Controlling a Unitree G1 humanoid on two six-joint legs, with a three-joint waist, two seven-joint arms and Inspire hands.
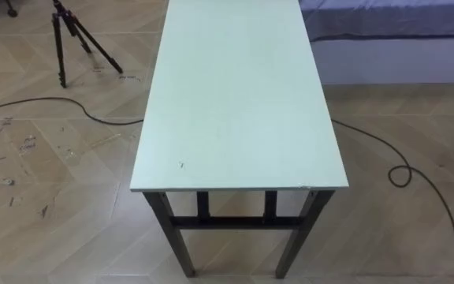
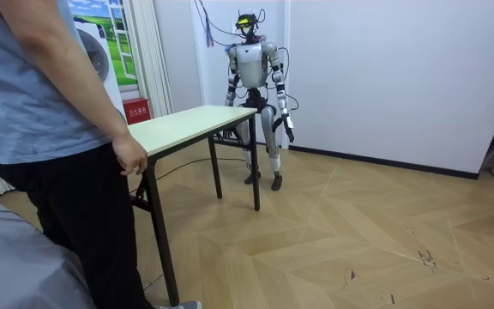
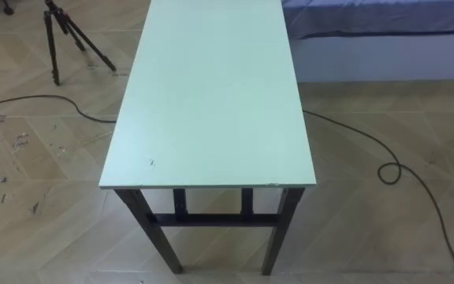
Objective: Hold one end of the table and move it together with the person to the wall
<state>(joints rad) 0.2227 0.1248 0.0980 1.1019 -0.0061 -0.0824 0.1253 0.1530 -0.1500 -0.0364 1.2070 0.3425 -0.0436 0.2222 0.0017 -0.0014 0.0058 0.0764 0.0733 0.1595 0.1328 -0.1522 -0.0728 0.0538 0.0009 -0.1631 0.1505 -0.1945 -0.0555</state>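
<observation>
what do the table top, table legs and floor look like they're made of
Table top: likely laminated board, pale matte finish; it is a thin, smooth, uniform slab with little glare. Table legs: probably painted metal; dark, slim, square-section bars. Floor: wood-look herringbone planks with a mild sheen; real wood, laminate or tile cannot be told.

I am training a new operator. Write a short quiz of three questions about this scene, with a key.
1. True or false: the robot's left hand grips the table.
2. What stands left of the table in the eye views? A tripod, B chair, C bucket.
3. Who touches the table's end opposite the robot?
Key: 1 false, it hangs at the robot's side; 2 A; 3 the person.
</observation>
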